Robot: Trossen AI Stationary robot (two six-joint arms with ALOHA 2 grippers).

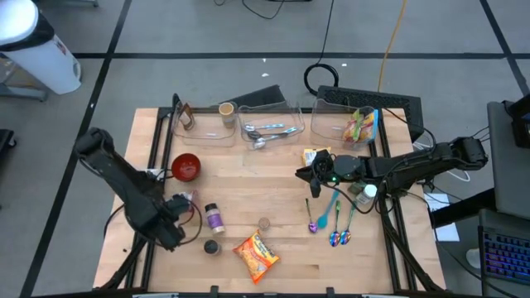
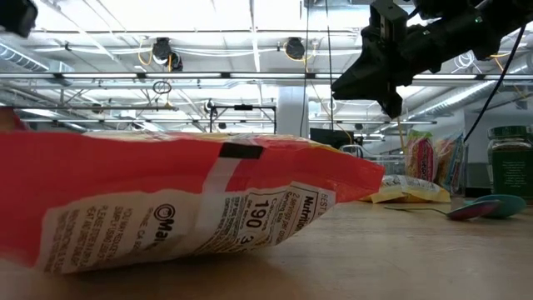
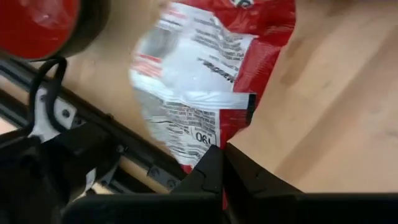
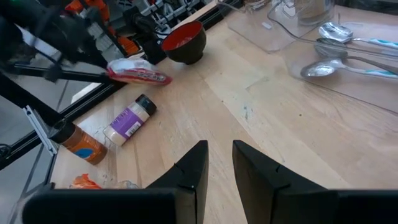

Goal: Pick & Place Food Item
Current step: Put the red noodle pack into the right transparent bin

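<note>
Left gripper (image 3: 221, 167) is clenched on the edge of a flat red-and-white foil snack packet (image 3: 196, 74). It pinches one corner only, and the rest of the packet hangs free. In the right wrist view the packet (image 4: 138, 71) is off the light wooden table (image 1: 248, 186), near the table's left side and just beside the glossy red bowl (image 1: 185, 167).

Main risk is slip: the hold is thin on slick foil, so a fast swing or a sudden stop could pull the corner out. A dangling packet could also flap and clip the bowl or the small purple-labelled spice bottle (image 1: 214, 218) lying close by.

The likely target is the clear plastic bin holding colourful snack packs (image 1: 360, 126) at the far right, though that's a guess. That route passes the right gripper (image 1: 310, 178), which hovers mid-table with its fingers slightly parted and empty, so the arms could collide if it doesn't clear.

A loosely hanging packet may also catch the bin's rim and land outside. The orange crinkled chip bag (image 1: 255, 255) at the front edge lies out of the way.
</note>
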